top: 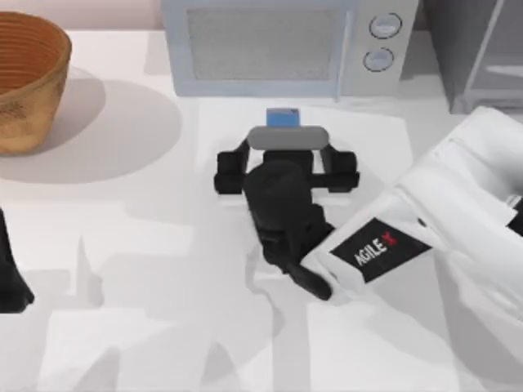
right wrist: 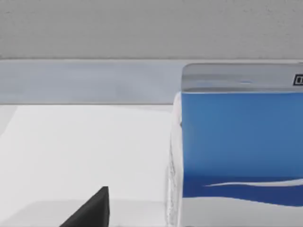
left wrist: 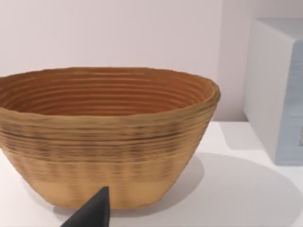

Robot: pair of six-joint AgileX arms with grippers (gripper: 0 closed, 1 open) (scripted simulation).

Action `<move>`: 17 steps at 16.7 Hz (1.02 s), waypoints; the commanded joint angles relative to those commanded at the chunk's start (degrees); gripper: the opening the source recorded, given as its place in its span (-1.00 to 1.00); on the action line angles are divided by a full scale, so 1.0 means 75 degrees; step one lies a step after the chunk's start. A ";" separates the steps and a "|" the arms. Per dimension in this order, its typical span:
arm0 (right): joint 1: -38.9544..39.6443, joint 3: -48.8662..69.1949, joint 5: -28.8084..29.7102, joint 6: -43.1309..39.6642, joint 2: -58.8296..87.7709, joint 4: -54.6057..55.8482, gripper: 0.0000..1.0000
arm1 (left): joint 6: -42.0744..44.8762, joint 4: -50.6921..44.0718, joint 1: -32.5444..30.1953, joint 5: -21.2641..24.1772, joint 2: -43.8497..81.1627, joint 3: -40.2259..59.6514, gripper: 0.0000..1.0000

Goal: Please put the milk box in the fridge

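The milk box (top: pixel 283 118) stands upright just in front of the microwave, its blue top showing past my right wrist. In the right wrist view the milk box (right wrist: pixel 239 142) is close, blue above a white band. My right gripper (top: pixel 285 153) reaches in from the right and sits just short of the box, open. One dark fingertip (right wrist: pixel 94 210) stands clear of the carton's side. The fridge (top: pixel 474 49), dark grey with a pale framed door, is at the back right corner. My left gripper (top: pixel 10 278) is parked at the left edge, open.
A light grey microwave (top: pixel 270 45) with two round knobs fills the back centre, directly behind the carton. A woven basket (top: pixel 24 77) stands at the back left, and the basket (left wrist: pixel 104 137) looms large in the left wrist view. My right arm's white forearm crosses the table's right side.
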 joint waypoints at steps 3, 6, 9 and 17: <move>-0.0134 0.0436 -0.0145 -0.0068 0.0243 -0.0114 1.00 | 0.0000 0.0000 0.0000 0.0000 0.0000 0.0000 1.00; -0.0368 0.1088 -0.0365 -0.0165 0.0626 -0.0318 1.00 | 0.0000 0.0000 0.0000 0.0000 0.0000 0.0000 1.00; -0.0526 0.1512 -0.0514 -0.0225 0.0867 -0.0459 1.00 | 0.0000 0.0000 0.0000 0.0000 0.0000 0.0000 1.00; -0.0532 0.1528 -0.0520 -0.0227 0.0875 -0.0465 0.40 | 0.0000 0.0000 0.0000 0.0000 0.0000 0.0000 1.00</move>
